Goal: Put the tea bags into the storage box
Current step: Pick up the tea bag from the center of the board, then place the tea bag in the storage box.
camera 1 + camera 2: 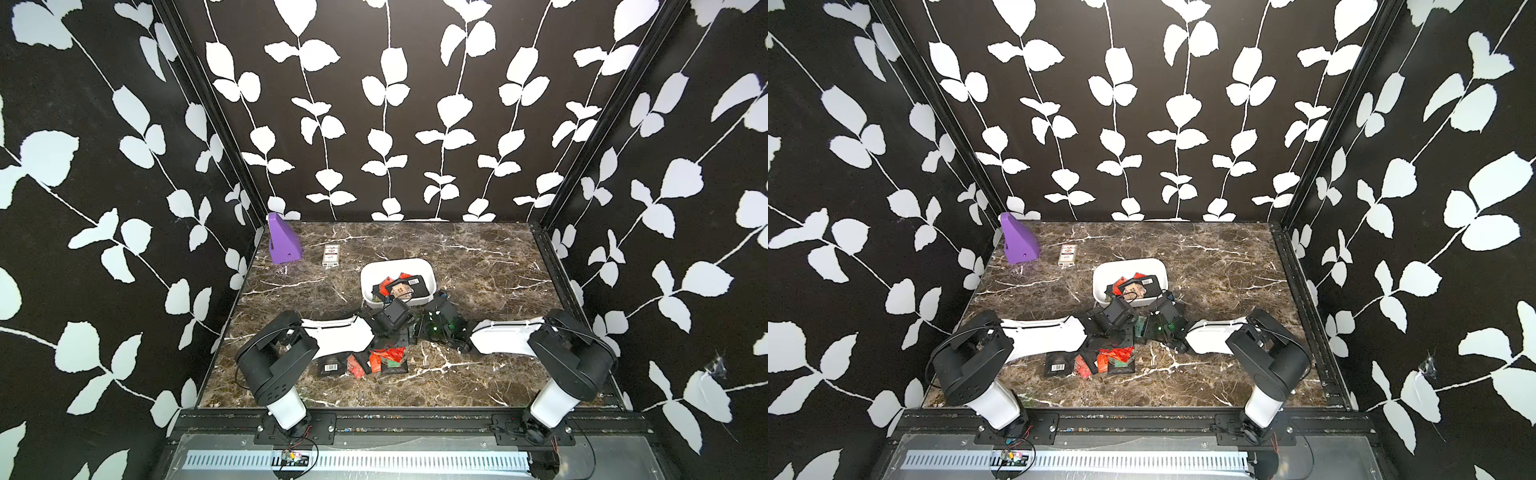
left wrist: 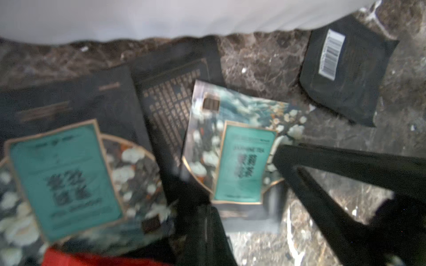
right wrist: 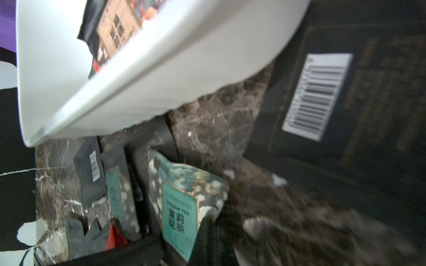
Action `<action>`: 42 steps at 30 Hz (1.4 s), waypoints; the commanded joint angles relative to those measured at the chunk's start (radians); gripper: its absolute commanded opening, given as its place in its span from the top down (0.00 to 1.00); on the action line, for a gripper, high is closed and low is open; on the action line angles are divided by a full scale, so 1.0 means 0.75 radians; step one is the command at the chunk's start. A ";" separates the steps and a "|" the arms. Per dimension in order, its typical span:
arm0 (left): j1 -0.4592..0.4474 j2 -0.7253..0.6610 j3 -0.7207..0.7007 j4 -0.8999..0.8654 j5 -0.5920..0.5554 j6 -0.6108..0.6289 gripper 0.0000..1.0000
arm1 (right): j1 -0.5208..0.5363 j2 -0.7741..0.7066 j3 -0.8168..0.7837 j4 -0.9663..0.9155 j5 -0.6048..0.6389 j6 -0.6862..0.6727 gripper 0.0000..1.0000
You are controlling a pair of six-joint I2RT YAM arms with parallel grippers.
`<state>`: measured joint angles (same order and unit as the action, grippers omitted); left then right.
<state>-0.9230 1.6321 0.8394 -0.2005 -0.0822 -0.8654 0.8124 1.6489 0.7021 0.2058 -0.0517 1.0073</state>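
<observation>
Beside the white box point(image 1: 374, 279), left fingers point(image 2: 202, 230) and right fingers point(image 3: 207, 244) are closed tight by one green tea bag point(image 2: 244, 165) — gripped or not, I cannot tell.

Your left arm point(image 1: 336, 336) and right arm point(image 1: 507, 338) are a matched pair. Both have smooth white shells on the long links and chunky matte-black joint housings point(image 1: 274, 365) with rounded ends (the little dots on them look like screw holes). A thin black cable point(image 1: 243, 347) loops around each arm. Each arm sits on a flat black base plate point(image 1: 324, 428) with screws near the corners, and red and black wires point(image 1: 309, 434) poke out there. The wrists point(image 1: 395, 316) are all black, and the right one shows a small green light.
</observation>
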 commanded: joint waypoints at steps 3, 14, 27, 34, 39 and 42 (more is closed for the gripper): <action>0.003 -0.168 0.116 -0.168 -0.042 0.074 1.00 | 0.019 -0.240 0.032 -0.256 0.116 -0.075 1.00; 0.003 -0.560 -0.025 -0.322 -0.230 0.035 1.00 | 0.017 -0.743 0.127 -0.795 0.307 -0.184 1.00; 0.002 -0.852 -0.264 -0.369 -0.255 -0.111 0.83 | -0.064 -0.146 0.797 -0.712 0.098 -0.347 1.00; 0.003 -0.914 -0.351 -0.340 -0.200 -0.150 0.82 | -0.086 0.218 1.078 -0.675 -0.006 -0.341 1.00; 0.003 -0.907 -0.392 -0.302 -0.127 -0.157 0.74 | -0.110 0.343 1.149 -0.716 0.013 -0.319 1.00; 0.003 -0.882 -0.405 -0.267 -0.071 -0.158 0.71 | -0.142 0.351 1.139 -0.757 0.045 -0.318 0.90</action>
<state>-0.9226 0.9638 0.5549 -0.4305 -0.1848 -0.9771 0.7349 1.9186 1.5162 -0.3325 -0.0418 0.7685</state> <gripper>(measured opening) 0.286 0.078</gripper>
